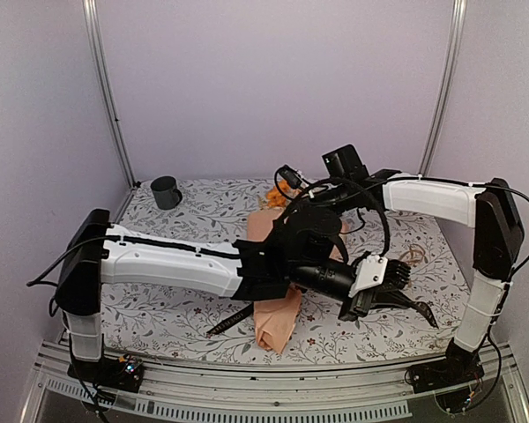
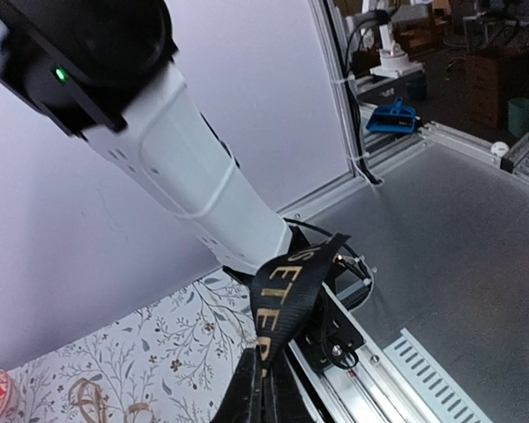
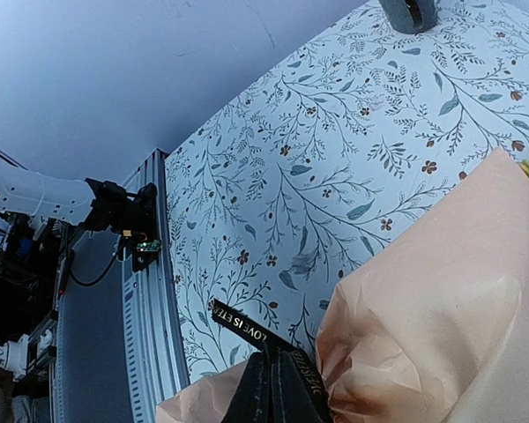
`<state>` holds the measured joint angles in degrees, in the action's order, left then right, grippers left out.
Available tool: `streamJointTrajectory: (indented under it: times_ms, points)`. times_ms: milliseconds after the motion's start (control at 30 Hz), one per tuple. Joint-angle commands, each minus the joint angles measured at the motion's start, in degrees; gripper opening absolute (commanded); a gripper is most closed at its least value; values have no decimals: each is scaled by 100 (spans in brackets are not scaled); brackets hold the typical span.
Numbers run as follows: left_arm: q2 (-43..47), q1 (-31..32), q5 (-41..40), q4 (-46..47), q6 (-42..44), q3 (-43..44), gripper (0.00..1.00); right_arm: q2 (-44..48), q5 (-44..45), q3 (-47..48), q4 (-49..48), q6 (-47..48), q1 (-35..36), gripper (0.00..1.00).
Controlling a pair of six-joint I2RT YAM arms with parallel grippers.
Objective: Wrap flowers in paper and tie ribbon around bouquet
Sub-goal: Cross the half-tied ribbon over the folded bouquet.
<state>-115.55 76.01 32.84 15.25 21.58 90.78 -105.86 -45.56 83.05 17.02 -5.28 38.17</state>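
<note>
Overall, the work surface is a table under a white table cover (image 1: 185, 308) printed with leafy sprigs and small red flowers; it lies flat with no visible folds. Pale lilac walls (image 1: 273, 79) enclose it on three sides, with aluminium posts (image 1: 106, 88) at the two back corners and a slotted metal rail (image 1: 264, 397) along the near edge. The left wrist view looks past that rail to a grey metal floor and a cluttered workshop beyond, too small to detail. A dark mug (image 1: 166, 191) stands upright at the back left, well apart from the work. A tan cord (image 1: 414, 256) lies loose on the right side of the cover. The bouquet (image 1: 278, 322) lies at the middle of the table, its narrow end toward the near edge, largely hidden under the left arm; the peach paper (image 3: 423, 335) is creased and wrapped as a cone, and the flowers (image 1: 273, 196) show orange at its far end. The black ribbon (image 3: 242, 324) carries gold lettering. The left gripper (image 2: 266, 397) is clamped on one stretch of it, to the right of the bouquet and above the cover. The right gripper (image 3: 269, 397) is shut and empty above the bouquet, with a short lettered end of the ribbon lying on the table to the left of the paper.
</note>
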Motion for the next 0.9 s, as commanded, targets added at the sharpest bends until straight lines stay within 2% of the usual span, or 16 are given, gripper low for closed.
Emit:
streamJointTrajectory:
  times_ms: [0,67,133,200,333,467,600,667,800,867]
  points:
    - [-642,123,-1,-762,474,188,2,-56,-53,228,306,329,-16,0]
    - [-739,125,-264,-896,496,190,16,-61,-58,232,349,366,-20,0]
    - [-745,132,-607,-945,488,141,42,-66,-68,230,371,387,-15,0]
    - [-726,128,-1038,-1061,526,92,61,-74,-91,230,374,396,-13,0]
    - [-502,111,-1614,-1326,661,-101,73,-66,-97,227,373,388,-2,0]
    - [177,-24,-1830,-839,480,-801,74,-54,-68,213,358,353,46,0]
    - [1329,-328,-1990,209,-215,-1920,71,-34,25,205,245,192,100,0]
    - [1924,-535,-2158,824,-763,-2578,63,-21,94,180,166,11,113,0]
    - [2919,-1109,-2851,2097,-1957,-4053,37,61,189,17,-168,-457,123,0]
    - [3225,-1397,-3306,2510,-2433,-4697,32,143,199,-144,-476,-731,131,0]
